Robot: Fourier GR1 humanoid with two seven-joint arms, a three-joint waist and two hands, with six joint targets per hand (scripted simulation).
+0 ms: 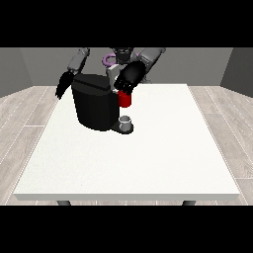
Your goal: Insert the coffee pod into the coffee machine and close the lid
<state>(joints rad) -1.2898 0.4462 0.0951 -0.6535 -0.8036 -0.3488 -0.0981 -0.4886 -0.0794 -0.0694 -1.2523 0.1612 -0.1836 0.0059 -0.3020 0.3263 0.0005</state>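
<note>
Pod check first: you've got a small grey cup-shaped thing [126, 120] sitting on the coffee machine's low base, just below a red thing at the machine [125, 99]; can't tell for sure it's the coffee pod, so treat it as a grey thing. Your hand at the view's right [129, 78] sits above the red thing, at the machine's upper corner, well clear of the grey thing lower down. Fingers on that hand look curled downward toward the red thing, but you can't tell whether they hold anything. Your hand at the view's left [63, 85] hangs beside the machine near the tabletop's far edge, fingers pointing down, looking straight.

Coffee machine [94, 101]: matte black, boxy with rounded sides, flat lid on top. Tabletop [148, 158]: white, smooth, rectangular. Floor around it shows pale wood-look planks.
</note>
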